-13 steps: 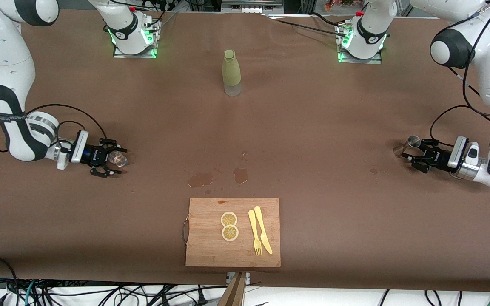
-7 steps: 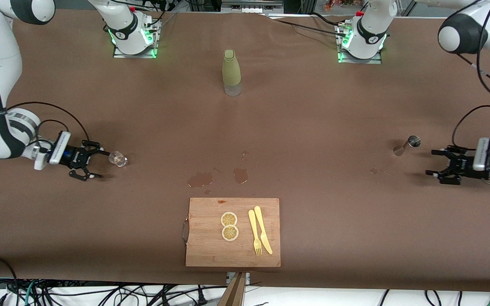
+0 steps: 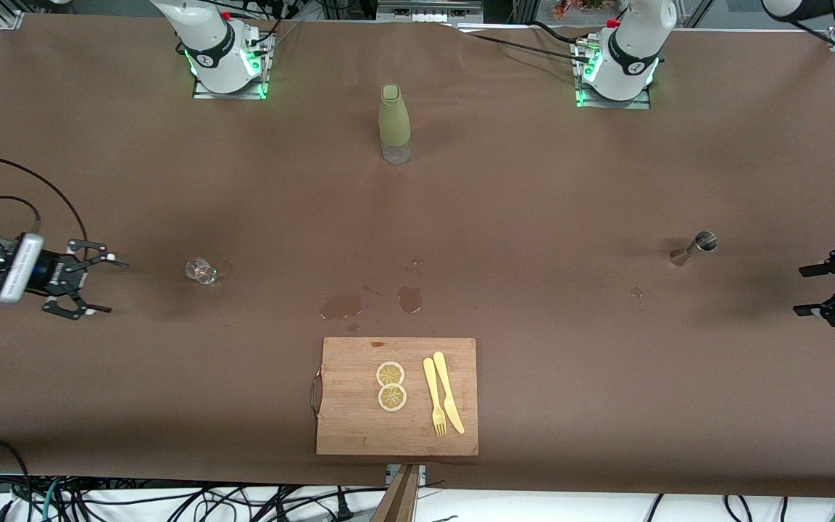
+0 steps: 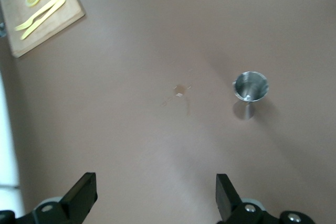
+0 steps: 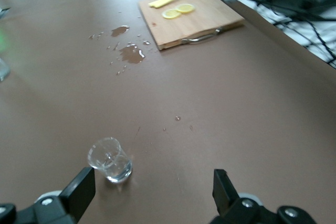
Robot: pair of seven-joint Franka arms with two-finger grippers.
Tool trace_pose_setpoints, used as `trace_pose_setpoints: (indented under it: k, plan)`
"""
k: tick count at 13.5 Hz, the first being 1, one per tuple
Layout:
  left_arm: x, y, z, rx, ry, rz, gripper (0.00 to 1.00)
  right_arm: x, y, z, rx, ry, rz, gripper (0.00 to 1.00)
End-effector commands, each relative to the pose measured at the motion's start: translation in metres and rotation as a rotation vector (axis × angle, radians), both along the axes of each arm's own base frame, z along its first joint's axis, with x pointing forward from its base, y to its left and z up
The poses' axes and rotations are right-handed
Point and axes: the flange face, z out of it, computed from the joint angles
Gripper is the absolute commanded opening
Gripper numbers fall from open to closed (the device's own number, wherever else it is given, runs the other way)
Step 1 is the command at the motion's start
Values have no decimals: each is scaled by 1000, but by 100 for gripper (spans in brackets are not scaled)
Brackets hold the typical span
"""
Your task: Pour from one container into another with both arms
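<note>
Right gripper point(image 3: 93, 285) — fingers apart, empty, well above table point(image 3: 533, 217); glass cup point(image 3: 200, 271) upright, well clear of its fingertips. Jigger point(image 3: 694, 247) upright, well apart from left gripper point(image 3: 820, 290) — spread, empty.

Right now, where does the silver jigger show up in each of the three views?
Front view: the silver jigger stands upright on the table toward the left arm's end.
Left wrist view: the jigger stands ahead of the open left gripper.
Right wrist view: I cannot make it out.
Shared landmark: the wooden cutting board.
</note>
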Motion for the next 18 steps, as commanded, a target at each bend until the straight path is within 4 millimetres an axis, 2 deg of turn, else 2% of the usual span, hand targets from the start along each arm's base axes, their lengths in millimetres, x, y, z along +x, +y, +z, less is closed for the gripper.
trace_pose_setpoints:
  k: [1,4,6,9,11,13,16,18]
  plan:
    - [-19,-45,77,174,-3,119,100,5,9,66,-95,135,-105,100]
    - [-22,-100,127,314,41,312,100,11,32,136,-208,281,-250,100]
    - [-29,-121,149,362,84,511,100,12,48,170,-266,422,-375,100]
    - [-50,-143,175,378,209,908,100,10,88,215,-430,520,-517,100]
    - [-61,-156,184,373,287,1159,100,1,116,238,-485,610,-656,100]
    - [-68,-178,189,386,358,1363,100,-10,134,254,-537,683,-748,100]
    - [-78,-207,195,393,442,1544,100,-36,144,272,-666,780,-865,100]
    - [-83,-221,195,406,486,1637,100,-44,144,284,-676,813,-945,100]
